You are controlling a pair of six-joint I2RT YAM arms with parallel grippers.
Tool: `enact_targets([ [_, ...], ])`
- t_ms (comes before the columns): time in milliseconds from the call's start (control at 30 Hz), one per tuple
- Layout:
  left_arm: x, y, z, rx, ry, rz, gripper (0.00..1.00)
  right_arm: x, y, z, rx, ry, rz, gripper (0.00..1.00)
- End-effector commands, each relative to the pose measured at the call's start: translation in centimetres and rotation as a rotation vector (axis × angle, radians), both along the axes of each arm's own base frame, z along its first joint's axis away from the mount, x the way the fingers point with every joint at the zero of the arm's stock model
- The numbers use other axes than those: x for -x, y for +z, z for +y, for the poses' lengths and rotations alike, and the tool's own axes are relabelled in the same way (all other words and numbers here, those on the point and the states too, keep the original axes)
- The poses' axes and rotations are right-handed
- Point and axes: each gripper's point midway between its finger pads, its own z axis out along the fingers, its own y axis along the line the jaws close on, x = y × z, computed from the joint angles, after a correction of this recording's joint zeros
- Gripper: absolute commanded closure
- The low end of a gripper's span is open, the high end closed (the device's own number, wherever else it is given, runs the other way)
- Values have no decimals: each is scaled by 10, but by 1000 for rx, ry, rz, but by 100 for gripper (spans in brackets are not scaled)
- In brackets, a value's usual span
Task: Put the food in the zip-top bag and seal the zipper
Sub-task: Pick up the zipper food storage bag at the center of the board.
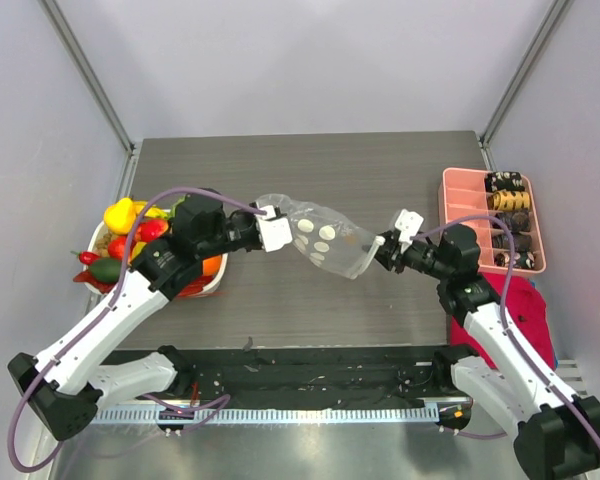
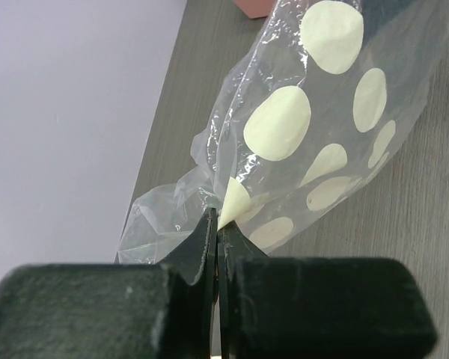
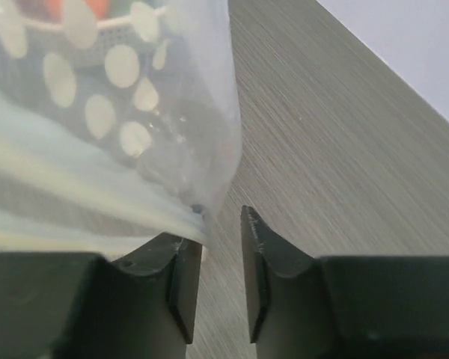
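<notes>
The zip-top bag (image 1: pixel 320 237), clear with white dots, hangs crumpled above the table's middle between my two grippers. My left gripper (image 1: pixel 273 228) is shut on the bag's left edge, and in the left wrist view its jaws (image 2: pixel 218 218) pinch the film of the bag (image 2: pixel 284 123). My right gripper (image 1: pixel 382 250) stands open at the bag's right corner. There the bag (image 3: pixel 135 112) rests on the tip of the left finger (image 3: pixel 181 262), with bare table showing in the gap. A pale band along that edge looks like the zipper (image 3: pixel 75 198). The food (image 1: pixel 130 235) lies heaped in a white basket (image 1: pixel 216 284) at the left.
A pink divided tray (image 1: pixel 450 205) with dark and yellow patterned rolls stands at the right edge. A red cloth (image 1: pixel 528 310) lies in front of it. Grey walls and metal posts close in the table on three sides.
</notes>
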Motion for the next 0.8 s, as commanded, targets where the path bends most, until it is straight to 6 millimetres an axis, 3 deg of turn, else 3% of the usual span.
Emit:
enact_targets([
  [0, -3, 37, 3, 114, 36, -32, 100, -21, 34, 3, -84, -50, -72, 84],
  [67, -16, 38, 8, 173, 124, 32, 100, -24, 34, 0, -98, -93, -7, 99],
  [100, -26, 37, 11, 213, 186, 82, 81, -24, 49, -1, -145, -115, 34, 99],
  [133, -35, 47, 18, 253, 258, 112, 70, -20, 45, -2, -150, -137, 115, 99],
  [167, -42, 34, 13, 278, 298, 233, 48, -22, 48, -6, -163, -181, 166, 99],
  [200, -50, 34, 18, 304, 344, 286, 42, -23, 70, -6, -208, -213, 224, 99],
  [233, -55, 30, 24, 321, 408, 338, 38, -16, 51, -13, -175, -273, 373, 99],
  [267, -63, 34, 22, 380, 459, 418, 31, -18, 49, -20, -158, -336, 442, 99],
  [300, -66, 33, 24, 391, 492, 448, 24, -23, 66, -21, -149, -367, 484, 99],
  [333, -66, 25, 27, 375, 531, 493, 16, -7, 44, -28, -73, -405, 637, 99],
  [367, -73, 32, 30, 400, 577, 502, 0, -7, 60, -31, -65, -420, 641, 99],
  [433, -79, 35, 38, 430, 625, 533, 0, 4, 50, -44, -22, -474, 723, 99],
  [467, -77, 37, 36, 448, 595, 567, 0, 7, 58, -47, -18, -483, 717, 99],
  [533, -77, 41, 42, 504, 607, 622, 0, 20, 52, -54, 22, -515, 784, 99],
  [600, -68, 32, 40, 481, 600, 684, 0, 25, 58, -59, 34, -548, 807, 99],
  [700, -52, 8, 40, 383, 606, 786, 0, 38, 47, -75, 85, -644, 905, 99],
  [767, -44, 0, 41, 347, 599, 819, 0, 36, 41, -89, 106, -750, 934, 99],
])
